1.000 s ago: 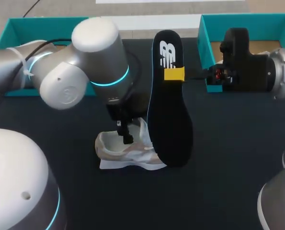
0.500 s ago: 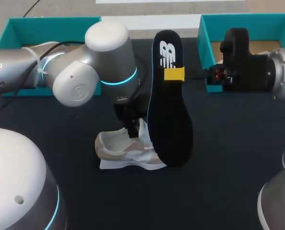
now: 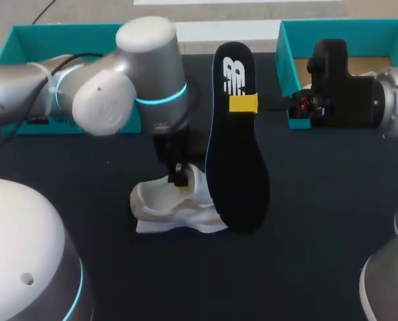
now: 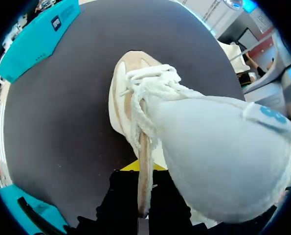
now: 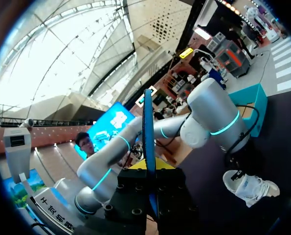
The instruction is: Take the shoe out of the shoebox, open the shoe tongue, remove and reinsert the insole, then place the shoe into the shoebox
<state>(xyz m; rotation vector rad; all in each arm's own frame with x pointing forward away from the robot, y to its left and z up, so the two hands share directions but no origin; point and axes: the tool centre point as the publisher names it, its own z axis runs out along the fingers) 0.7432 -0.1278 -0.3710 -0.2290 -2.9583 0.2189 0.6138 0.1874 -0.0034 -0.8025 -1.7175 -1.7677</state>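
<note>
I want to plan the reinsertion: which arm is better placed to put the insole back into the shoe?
Right. The right gripper holds the insole upright, ready to lower; the left gripper is at the shoe, by its tongue.

Silver arms (image 3: pixel 128 80), cyan rings (glowing), yellow-tipped tools (image 3: pixel 180 179)

White logo (image 3: pixel 234 75) on black insole (image 3: pixel 239 160), small label (image 4: pixel 55 22) on teal shoebox (image 4: pixel 35 44), unreadable

a black matte table (image 3: pixel 306 254) fills the head view from the near edge to the far one; its surface is plain and even in tone; in the left wrist view it (image 4: pixel 62 122) looks dark grey; in the right wrist view only a dark corner (image 5: pixel 287 147) shows
</note>
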